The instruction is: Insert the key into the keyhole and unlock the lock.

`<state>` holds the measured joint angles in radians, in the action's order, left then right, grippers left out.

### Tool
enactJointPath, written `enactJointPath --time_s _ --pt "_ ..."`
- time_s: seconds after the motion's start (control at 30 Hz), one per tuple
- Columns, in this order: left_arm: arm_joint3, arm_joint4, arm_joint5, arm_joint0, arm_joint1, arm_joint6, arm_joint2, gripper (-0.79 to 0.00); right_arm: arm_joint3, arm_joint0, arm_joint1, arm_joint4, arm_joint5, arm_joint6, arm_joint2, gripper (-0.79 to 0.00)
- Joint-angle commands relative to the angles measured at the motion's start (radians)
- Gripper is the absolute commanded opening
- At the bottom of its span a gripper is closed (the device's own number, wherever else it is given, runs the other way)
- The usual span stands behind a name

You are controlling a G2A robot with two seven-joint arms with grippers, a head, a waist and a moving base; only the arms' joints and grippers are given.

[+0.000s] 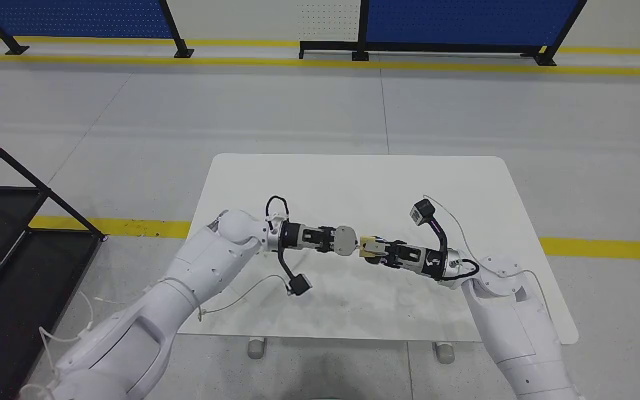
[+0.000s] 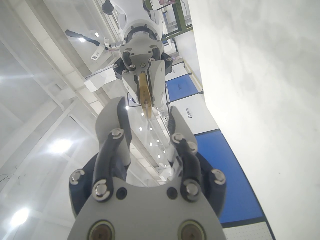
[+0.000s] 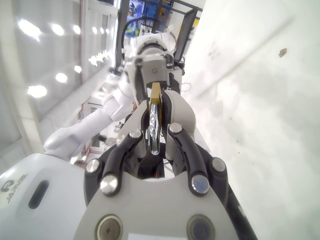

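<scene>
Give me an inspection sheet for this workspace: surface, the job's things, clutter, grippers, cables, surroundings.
Surface: white table, faintly smudged.
Job's things: brass lock held above the table, its silver shackle toward the holding wrist.
Clutter: one small brown fleck on the table.
Grippers: right gripper shut on the lock; left gripper open, facing the lock close up.
Cables: black cable looped by the left wrist; second black cable at the right wrist.
Surroundings: blue panels, yellow floor lines, black rack.
</scene>
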<state>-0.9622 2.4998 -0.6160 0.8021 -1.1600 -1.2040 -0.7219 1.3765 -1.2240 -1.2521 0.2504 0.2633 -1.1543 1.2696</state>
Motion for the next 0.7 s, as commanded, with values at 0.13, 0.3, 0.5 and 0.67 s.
enactJointPath --time_s 0.13,0.3,0.5,0.67 --pt "-0.013 0.024 0.002 0.007 0.022 -0.002 -0.03 0.0 0.0 0.0 0.0 0.0 0.0 0.0 0.0 -0.785" --pt "-0.041 -0.018 0.068 0.018 0.047 -0.067 -0.072 0.0 0.0 0.0 0.0 0.0 0.0 0.0 0.0 -0.785" --pt "-0.043 -0.124 0.301 0.004 0.068 -0.187 -0.116 0.0 0.0 0.0 0.0 0.0 0.0 0.0 0.0 -0.785" --pt "-0.009 -0.176 0.54 -0.023 0.077 -0.282 -0.12 0.0 0.0 0.0 0.0 0.0 0.0 0.0 0.0 -0.785"
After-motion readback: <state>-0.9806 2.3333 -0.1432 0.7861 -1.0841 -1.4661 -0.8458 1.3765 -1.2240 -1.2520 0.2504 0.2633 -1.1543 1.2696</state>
